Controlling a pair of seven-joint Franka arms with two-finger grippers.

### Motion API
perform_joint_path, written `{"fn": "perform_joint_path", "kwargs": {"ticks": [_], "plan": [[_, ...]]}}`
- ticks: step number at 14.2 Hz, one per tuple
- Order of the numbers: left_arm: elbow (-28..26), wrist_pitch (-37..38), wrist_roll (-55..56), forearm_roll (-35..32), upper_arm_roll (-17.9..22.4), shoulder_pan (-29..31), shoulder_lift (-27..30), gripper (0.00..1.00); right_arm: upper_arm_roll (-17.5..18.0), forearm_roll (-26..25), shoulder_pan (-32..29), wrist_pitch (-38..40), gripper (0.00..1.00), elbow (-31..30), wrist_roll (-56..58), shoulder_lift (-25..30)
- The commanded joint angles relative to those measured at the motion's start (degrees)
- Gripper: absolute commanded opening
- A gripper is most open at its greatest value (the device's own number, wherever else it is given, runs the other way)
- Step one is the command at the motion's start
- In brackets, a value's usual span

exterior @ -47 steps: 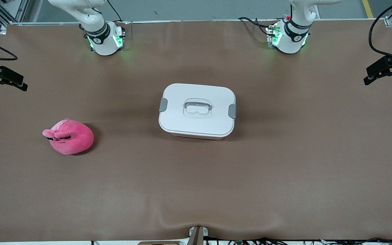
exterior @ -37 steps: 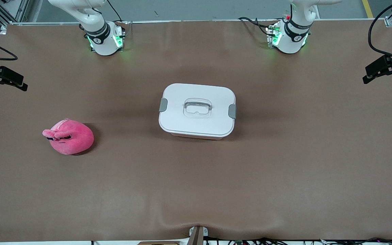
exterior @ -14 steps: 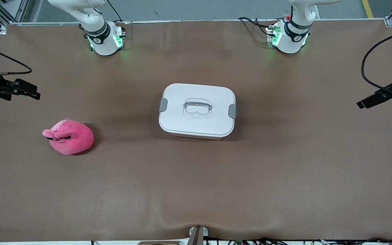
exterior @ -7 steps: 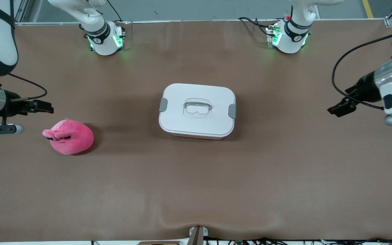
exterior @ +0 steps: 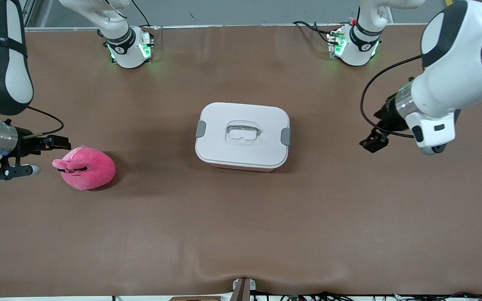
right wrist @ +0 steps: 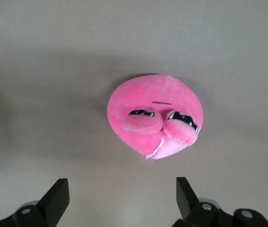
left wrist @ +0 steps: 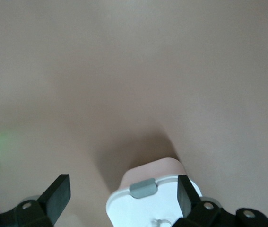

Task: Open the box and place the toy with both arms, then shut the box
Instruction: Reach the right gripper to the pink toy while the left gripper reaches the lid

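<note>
Pink plush toy (exterior: 85, 168), rounded with floppy flaps and dark markings, sits on the brown table (exterior: 241, 234) toward the right arm's end, untouched. White-lidded translucent pink plastic box (exterior: 243, 136) rests mid-table, well apart from the toy, its two grey side clips (exterior: 201, 128) down and clear recessed handle (exterior: 243, 132) free, so nothing of the task is done yet. Right gripper (exterior: 59, 142) hangs just beside the toy, fingers (right wrist: 54, 201) spread wide and empty. Left gripper (exterior: 375, 141) hovers over bare table at the left arm's end, well apart from the box, also spread and empty. Unclipping, lifting the lid, placing the toy and closing all remain.
</note>
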State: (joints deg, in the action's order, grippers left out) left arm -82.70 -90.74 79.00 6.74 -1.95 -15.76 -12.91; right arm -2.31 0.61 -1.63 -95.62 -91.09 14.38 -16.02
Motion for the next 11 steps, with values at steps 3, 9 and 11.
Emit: {"fn": "perform_joint_path", "kwargs": {"ticks": [3, 9, 11], "plan": [[1.23, -3.13, 11.42, 2.58, 0.37, -4.26, -2.91, 1.00, 0.47, -0.61, -3.46, -7.82, 1.00, -6.73, 14.58, 0.64], [1.23, -6.55, 26.19, 1.96, 0.20, -10.33, -5.54, 1.00, 0.47, -1.05, -5.13, -17.49, 1.00, -13.76, 48.47, 0.73], [1.14, -8.83, 28.74, 0.91, 0.37, -13.58, -7.30, 1.00, 0.55, -1.05, -4.70, -18.38, 1.00, -14.20, 58.09, 0.81]]}}
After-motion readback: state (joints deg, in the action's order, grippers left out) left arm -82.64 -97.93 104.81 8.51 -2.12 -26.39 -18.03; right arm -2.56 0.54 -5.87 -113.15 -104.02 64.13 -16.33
